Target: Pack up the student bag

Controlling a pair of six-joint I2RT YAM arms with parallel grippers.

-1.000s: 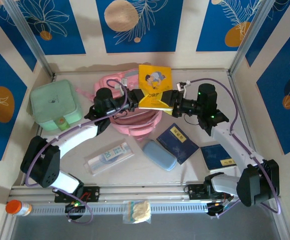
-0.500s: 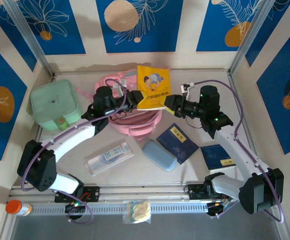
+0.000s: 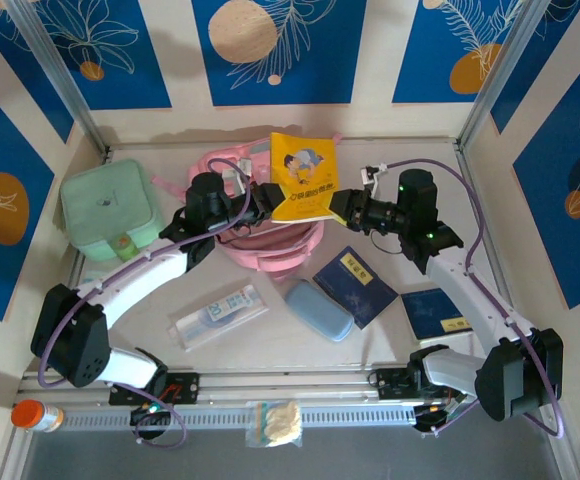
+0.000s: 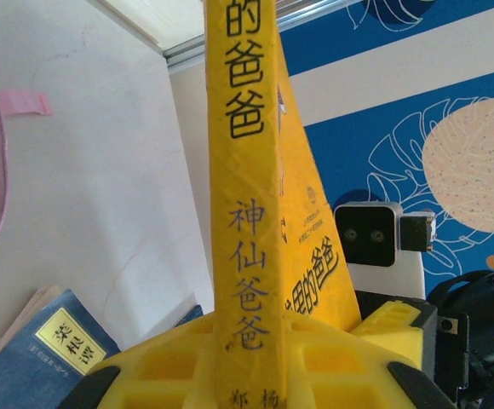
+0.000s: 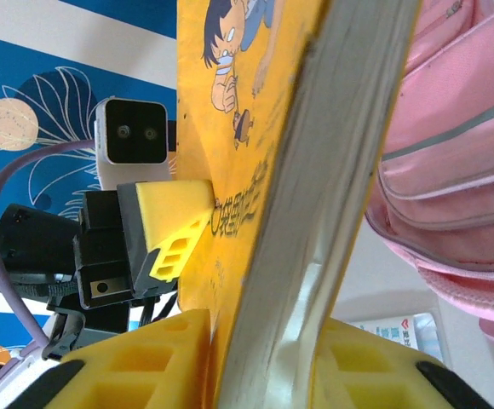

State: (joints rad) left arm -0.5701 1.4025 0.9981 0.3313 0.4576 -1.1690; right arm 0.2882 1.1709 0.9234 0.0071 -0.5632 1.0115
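Right gripper (image 3: 338,207), earlier agape, is closed on yellow paperback book (image 3: 305,178) — also clamped by left gripper (image 3: 267,198) | soft pink fabric student bag (image 3: 278,256) is judged limp, best held at rim.

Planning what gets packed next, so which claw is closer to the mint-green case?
Left. The left claw is at the yellow book's left edge, to the right of the mint-green case; the right claw is at the book's far edge, farther away.
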